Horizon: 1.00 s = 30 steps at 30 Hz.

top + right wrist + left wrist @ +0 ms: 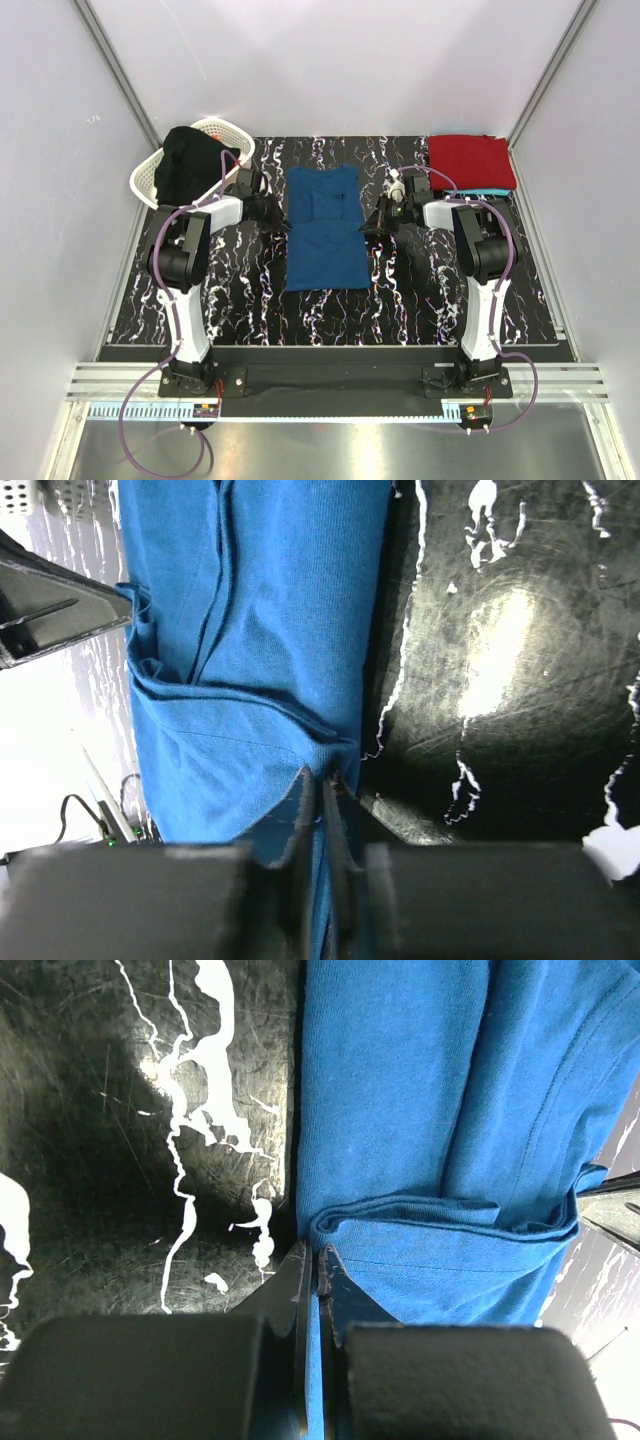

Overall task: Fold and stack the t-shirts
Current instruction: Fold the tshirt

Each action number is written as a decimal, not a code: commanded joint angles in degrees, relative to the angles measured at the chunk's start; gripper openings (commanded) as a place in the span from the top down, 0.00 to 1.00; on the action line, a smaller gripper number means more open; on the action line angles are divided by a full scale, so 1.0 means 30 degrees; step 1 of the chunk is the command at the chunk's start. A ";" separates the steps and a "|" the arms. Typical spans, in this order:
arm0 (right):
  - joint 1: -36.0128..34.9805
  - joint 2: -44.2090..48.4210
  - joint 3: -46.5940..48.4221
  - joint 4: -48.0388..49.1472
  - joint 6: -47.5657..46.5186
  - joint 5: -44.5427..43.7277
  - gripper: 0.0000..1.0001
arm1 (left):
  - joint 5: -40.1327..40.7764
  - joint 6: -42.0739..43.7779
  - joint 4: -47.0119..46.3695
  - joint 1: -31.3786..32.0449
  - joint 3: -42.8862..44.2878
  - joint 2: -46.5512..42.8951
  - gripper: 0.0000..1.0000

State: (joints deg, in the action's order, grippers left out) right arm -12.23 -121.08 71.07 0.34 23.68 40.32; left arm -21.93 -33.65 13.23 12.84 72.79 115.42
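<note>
A blue t-shirt lies flat on the mat's middle, sides folded in, a doubled fold across it. My left gripper is shut on its left edge; in the left wrist view the jaws pinch the layered blue shirt at the fold. My right gripper is shut on its right edge; in the right wrist view the jaws pinch the blue shirt. A folded red t-shirt lies at the back right on a turquoise one.
A white lattice basket at the back left holds a dark, near-black cloth draped over its rim. The black marbled mat is bounded by white walls and metal posts on both sides.
</note>
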 commanded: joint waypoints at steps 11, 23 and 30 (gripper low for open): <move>0.0092 0.3672 0.0893 -0.5292 0.0221 -0.2421 0.55 | 0.2653 0.0670 0.1800 0.0055 0.0346 -0.3576 0.64; -0.1107 0.6494 -0.3030 -0.4835 0.1713 -0.0290 0.82 | 0.2330 0.0877 0.1920 0.4036 -0.3752 -0.6800 0.69; -0.1900 0.6199 -0.6167 -0.3834 0.2243 -0.1102 0.82 | 0.4439 -0.0560 -0.0013 0.6208 -0.7648 -0.6772 0.70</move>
State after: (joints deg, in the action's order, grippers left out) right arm -17.85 -102.28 55.07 -12.93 29.04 38.00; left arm -12.80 -33.08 17.69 31.75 53.06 96.09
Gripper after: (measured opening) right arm 0.194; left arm 0.307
